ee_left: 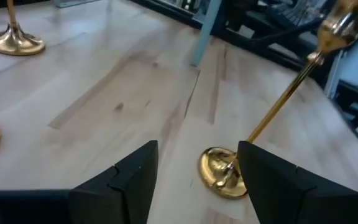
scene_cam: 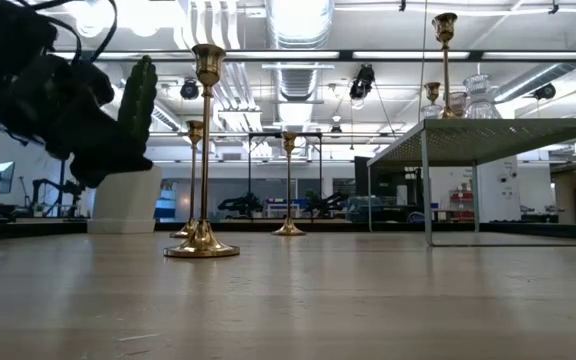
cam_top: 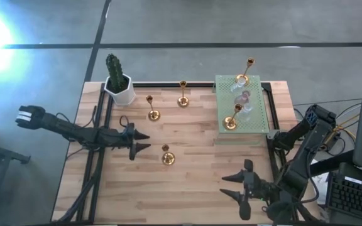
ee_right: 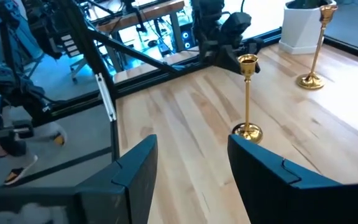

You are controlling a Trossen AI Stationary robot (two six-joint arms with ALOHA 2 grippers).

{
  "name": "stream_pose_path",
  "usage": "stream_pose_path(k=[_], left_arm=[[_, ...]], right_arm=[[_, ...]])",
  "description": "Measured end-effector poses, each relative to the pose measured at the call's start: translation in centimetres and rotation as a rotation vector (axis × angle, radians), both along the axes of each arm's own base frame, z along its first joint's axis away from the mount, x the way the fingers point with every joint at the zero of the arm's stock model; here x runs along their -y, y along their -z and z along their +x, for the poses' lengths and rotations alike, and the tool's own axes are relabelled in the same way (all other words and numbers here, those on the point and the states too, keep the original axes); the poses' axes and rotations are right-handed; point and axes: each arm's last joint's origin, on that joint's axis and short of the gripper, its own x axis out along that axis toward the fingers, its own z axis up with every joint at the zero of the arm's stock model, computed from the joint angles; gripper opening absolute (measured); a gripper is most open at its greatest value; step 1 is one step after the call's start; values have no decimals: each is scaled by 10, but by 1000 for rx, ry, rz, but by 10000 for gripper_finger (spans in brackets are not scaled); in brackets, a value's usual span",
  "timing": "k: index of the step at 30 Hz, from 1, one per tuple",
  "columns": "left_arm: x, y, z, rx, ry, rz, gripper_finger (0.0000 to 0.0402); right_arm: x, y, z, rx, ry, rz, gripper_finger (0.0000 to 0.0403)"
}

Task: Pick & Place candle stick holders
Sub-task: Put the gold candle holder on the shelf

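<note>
While the left arm stretches in from the left edge of the high view, its left gripper [cam_top: 141, 141] lies low over the wood with fingers spread apart, tips pointing right toward the nearest holder [cam_top: 167, 157], holding nothing. In the left wrist view that holder [ee_left: 224, 173] stands just beyond the fingertips [ee_left: 143, 160], its round base on the table and its thin stem rising upright, the cup end partly cut by the frame edge. The right arm folds in at the lower right of the high view; the right gripper [cam_top: 239, 186] points left, its fingers parted and empty, well apart from any holder.

Two more holders [cam_top: 153, 113] stand upright at upper centre beside the cactus pot [cam_top: 119, 86]. Others stand on the raised green shelf [cam_top: 259, 123] at upper right: two gold ones [cam_top: 231, 121] and a few glass ones [cam_top: 242, 99], whose number is hard to tell. In the low view the left gripper is only a dark shape at upper left.
</note>
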Motion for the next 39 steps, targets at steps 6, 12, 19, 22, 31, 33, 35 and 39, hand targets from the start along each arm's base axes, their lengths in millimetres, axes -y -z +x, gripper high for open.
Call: stream_pose_path(k=[6,12,19,22,31,33,35,39], left_arm=[[4,-6,2,65,135,9,225],[7,-9,4,89,237,105,225],[14,-20,28,48,304,203,225],[19,-27,47,28,351,250,225],[29,-30,96,-28,431,313,222],[30,-31,101,-29,433,322,218],[30,-29,103,-35,436,329,208],[30,-29,103,-32,423,331,162]], right_arm=[[0,0,0,-4,-10,-53,187],[2,1,0,9,18,-94,187],[4,1,-1,25,57,-138,187],[5,1,-1,34,72,-148,187],[5,1,-1,38,78,-129,187],[5,1,-1,37,76,-128,187],[4,1,-1,37,74,-123,187],[2,2,-4,40,68,-108,187]])
